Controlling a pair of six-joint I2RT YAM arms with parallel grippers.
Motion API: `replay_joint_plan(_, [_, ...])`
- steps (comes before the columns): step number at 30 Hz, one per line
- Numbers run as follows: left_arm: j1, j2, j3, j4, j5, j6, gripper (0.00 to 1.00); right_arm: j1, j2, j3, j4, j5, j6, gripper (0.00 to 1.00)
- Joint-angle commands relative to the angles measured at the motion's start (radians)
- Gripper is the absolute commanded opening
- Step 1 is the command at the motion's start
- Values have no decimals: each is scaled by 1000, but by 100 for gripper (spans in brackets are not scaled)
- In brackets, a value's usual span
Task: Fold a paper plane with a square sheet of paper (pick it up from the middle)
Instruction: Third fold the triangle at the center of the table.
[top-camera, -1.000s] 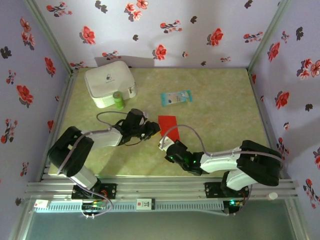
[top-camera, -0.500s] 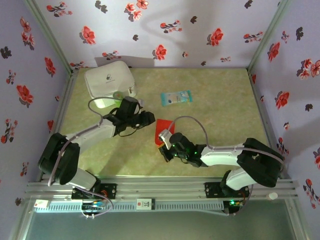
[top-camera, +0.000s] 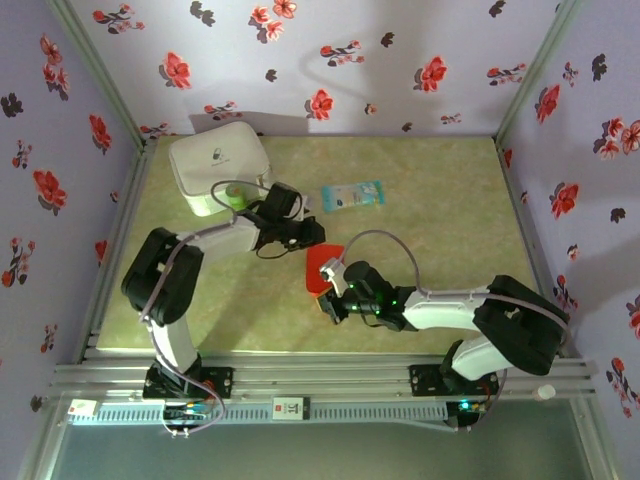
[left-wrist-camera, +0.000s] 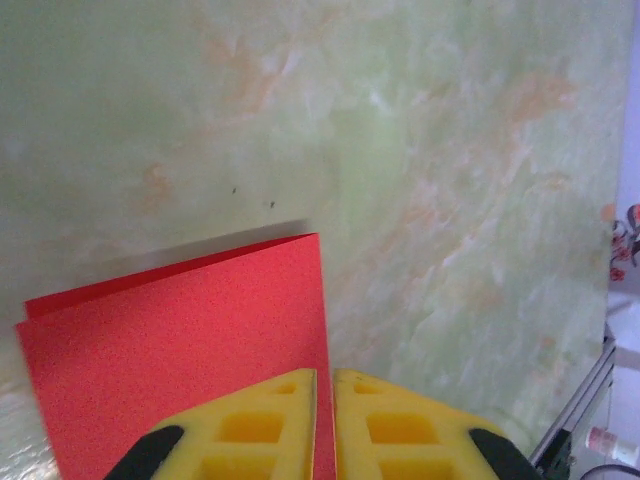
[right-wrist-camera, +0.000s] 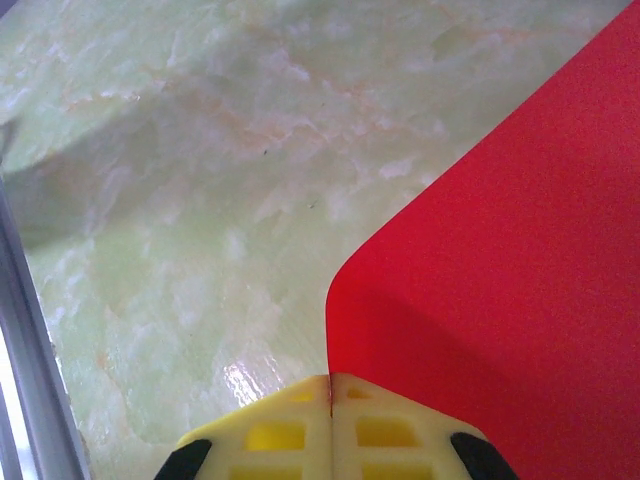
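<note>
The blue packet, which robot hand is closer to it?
Left. The left gripper is just near-side and left of the pale blue packet; the right gripper is farther off, across the red paper.

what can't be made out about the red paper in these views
- Top external: square sheet of paper partly covered by the left gripper and right gripper; outline unclear.
- Left wrist: its lower part cut off by the frame and yellow fingers.
- Right wrist: it runs off the right edge.

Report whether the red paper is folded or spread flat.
Folded. In the left wrist view the red paper shows two layers, one edge peeking out behind the other, meeting at the top corner.
</note>
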Motion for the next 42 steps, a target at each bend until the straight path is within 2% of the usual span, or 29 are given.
replay_joint_plan(1, [-15, 62, 44, -40, 28, 43, 12, -12, 16, -6, 28, -33, 23, 0])
replay_joint_plan(11, [-23, 153, 26, -89, -56, 86, 11, -33, 30, 3, 11, -41, 27, 0])
replay_joint_plan(14, [-25, 167, 10, -88, -58, 88, 10, -45, 26, 28, -39, -17, 36, 0])
replay_joint_plan(22, [-25, 157, -9, -85, -62, 86, 9, -128, 31, 38, -67, -41, 94, 0])
replay_joint_plan(28, [-26, 154, -17, -76, -63, 75, 9, -192, 64, 85, -165, -67, 111, 0])
replay_joint_plan(42, [-26, 138, -28, -64, -64, 59, 9, -215, 111, 134, -238, -93, 129, 0])
